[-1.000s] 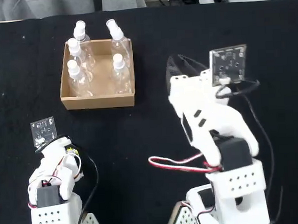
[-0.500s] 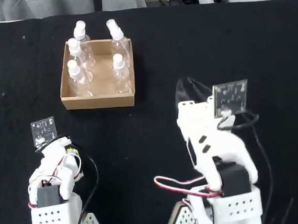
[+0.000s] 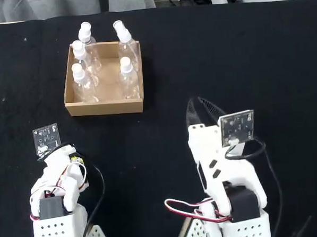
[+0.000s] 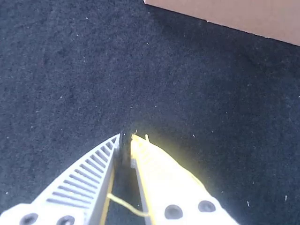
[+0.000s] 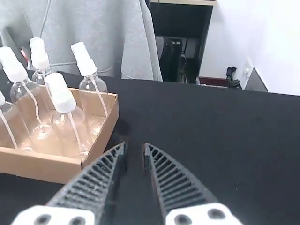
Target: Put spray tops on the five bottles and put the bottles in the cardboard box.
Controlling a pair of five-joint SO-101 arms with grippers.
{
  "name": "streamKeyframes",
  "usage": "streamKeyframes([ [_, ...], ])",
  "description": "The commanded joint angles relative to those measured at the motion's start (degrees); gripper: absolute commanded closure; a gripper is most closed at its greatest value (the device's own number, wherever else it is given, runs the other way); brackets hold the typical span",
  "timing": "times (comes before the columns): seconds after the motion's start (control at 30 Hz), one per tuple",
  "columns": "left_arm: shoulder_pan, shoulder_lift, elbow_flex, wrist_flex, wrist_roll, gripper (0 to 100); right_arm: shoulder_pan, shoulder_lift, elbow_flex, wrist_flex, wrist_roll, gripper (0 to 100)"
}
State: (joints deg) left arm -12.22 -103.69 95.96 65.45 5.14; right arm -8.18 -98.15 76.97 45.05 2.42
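Note:
The cardboard box (image 3: pixel 104 106) stands at the back left of the black table, and several clear bottles with white spray tops (image 3: pixel 126 67) stand upright inside it. The right wrist view looks at the same bottles (image 5: pixel 63 104) in the box (image 5: pixel 51 163) from the side. My right gripper (image 3: pixel 201 109) hovers over the cloth, to the right of the box and nearer the arm bases, slightly open and holding nothing. Its tips (image 5: pixel 134 146) point past the box's near corner. My left gripper (image 4: pixel 125 137) is shut and empty, low over the cloth at the front left, folded in over its base (image 3: pixel 57 209).
One edge of the box (image 4: pixel 234 16) shows in the left wrist view. Black cloth (image 3: pixel 224 51) covers the whole table. Grey fabric and dark furniture (image 5: pixel 183 47) lie beyond the far edge. A red and white cable (image 3: pixel 184 205) loops beside the right arm's base.
The right arm has drawn back toward its base, carrying its gripper away from beside the box toward the front. The left arm, box and bottles have not moved.

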Motion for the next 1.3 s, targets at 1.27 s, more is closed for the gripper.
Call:
streamKeyframes([
  [1.27,0.31,-0.70,1.45,0.35,-0.44,97,7.47,-10.42,19.47,10.73,0.18,98.2],
])
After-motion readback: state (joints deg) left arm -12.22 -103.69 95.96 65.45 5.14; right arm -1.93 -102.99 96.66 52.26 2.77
